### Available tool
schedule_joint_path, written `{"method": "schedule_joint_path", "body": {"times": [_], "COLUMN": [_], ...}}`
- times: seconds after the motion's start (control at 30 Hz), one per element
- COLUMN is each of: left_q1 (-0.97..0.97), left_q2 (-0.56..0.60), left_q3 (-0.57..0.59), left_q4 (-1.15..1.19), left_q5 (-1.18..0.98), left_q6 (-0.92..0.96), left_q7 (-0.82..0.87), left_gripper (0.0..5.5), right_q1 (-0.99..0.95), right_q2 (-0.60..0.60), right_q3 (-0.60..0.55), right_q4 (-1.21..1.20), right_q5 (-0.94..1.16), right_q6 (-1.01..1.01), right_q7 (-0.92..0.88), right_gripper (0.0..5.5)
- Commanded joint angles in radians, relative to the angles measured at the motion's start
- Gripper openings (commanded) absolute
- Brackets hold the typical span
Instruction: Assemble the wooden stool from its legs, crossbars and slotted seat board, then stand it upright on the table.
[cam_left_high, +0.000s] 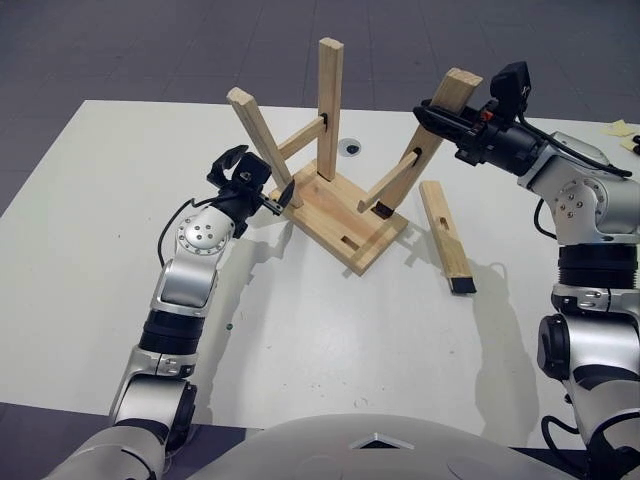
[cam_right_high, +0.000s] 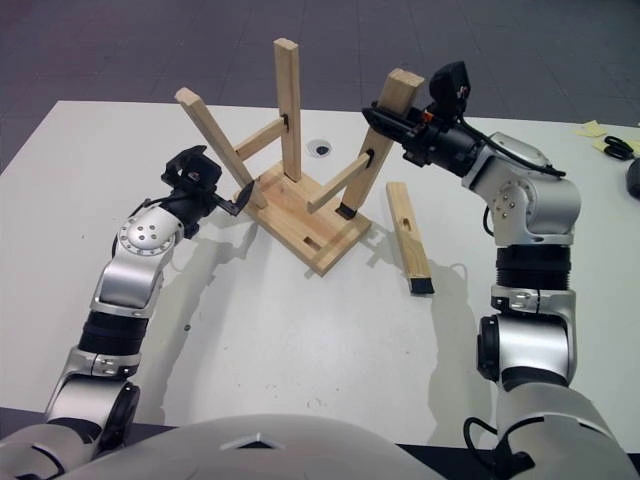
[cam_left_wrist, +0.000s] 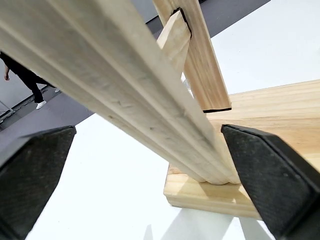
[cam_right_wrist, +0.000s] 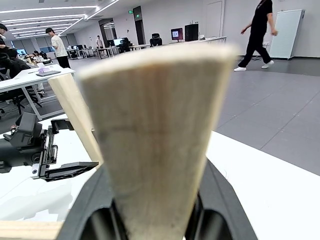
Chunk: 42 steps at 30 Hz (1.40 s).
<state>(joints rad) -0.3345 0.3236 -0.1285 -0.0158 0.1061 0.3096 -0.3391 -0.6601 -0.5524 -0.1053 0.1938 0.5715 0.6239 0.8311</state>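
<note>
Left eye view: seat board (cam_left_high: 340, 205) is seen lying flat on the white desk (cam_left_high: 120, 200), near the middle, with three legs pointing up from it. Left leg (cam_left_high: 260, 135) is tilted outward to the left; middle leg (cam_left_high: 328, 110) is close to upright. These two are joined by a crossbar (cam_left_high: 300, 143). Right leg (cam_right_high: 360, 182) is tilted to the right, with its dark lower end at the board's right edge; whether it is seated in a slot cannot be told. A second crossbar (cam_right_high: 335, 188) is run from that leg down toward the board's middle. One open slot is visible near the board's front corner. A fourth leg (cam_left_high: 443, 232) is left loose, flat on the desk just right of the board, dark end toward the robot. Left hand (cam_left_high: 280, 195) is released, set astride the base of the left leg where it meets the board. In the left wrist view the leg is seen between the pads (cam_left_wrist: 270, 175), close to one pad and apart from the other. Right hand (cam_left_high: 432, 120) is clenched on the upper end of the right leg, well above the desk. A small round port (cam_left_high: 350, 148) is noted in the desk behind the board.
</note>
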Motion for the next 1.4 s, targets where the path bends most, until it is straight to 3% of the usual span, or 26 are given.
{"method": "schedule_joint_path", "body": {"times": [0.03, 0.23, 0.57, 0.8, 1.07, 1.23, 1.4], "left_q1": [0.002, 0.007, -0.010, 0.009, 0.028, 0.030, 0.038], "left_q2": [-0.006, -0.013, 0.008, -0.004, -0.001, 0.002, -0.002], "left_q3": [-0.010, -0.006, 0.020, 0.008, -0.006, -0.014, -0.017], "left_q4": [-0.001, -0.011, 0.000, -0.022, -0.043, -0.042, -0.047], "left_q5": [0.009, 0.000, 0.005, 0.013, 0.019, 0.029, 0.032], "left_q6": [-0.002, 0.003, 0.000, 0.011, 0.024, 0.021, 0.024], "left_q7": [0.002, -0.001, -0.005, 0.000, -0.002, 0.002, 0.007], "left_gripper": [5.40, 5.40, 5.40, 5.40, 5.40, 5.40, 5.40], "right_q1": [0.031, 0.052, 0.126, 0.290, 0.347, 0.406, 0.436], "right_q2": [0.037, 0.063, 0.025, 0.071, 0.151, 0.107, 0.111], "right_q3": [-0.014, -0.038, 0.067, 0.106, 0.063, 0.147, 0.149], "right_q4": [-0.032, -0.075, -0.083, -0.186, -0.320, -0.427, -0.462], "right_q5": [-0.002, 0.028, -0.106, -0.124, -0.051, -0.110, -0.100], "right_q6": [0.017, 0.056, -0.028, 0.157, 0.384, 0.300, 0.283], "right_q7": [-0.051, -0.091, -0.075, -0.292, -0.536, -0.551, -0.594], "right_gripper": [1.03, 1.03, 1.03, 1.04, 1.04, 1.04, 1.06]}}
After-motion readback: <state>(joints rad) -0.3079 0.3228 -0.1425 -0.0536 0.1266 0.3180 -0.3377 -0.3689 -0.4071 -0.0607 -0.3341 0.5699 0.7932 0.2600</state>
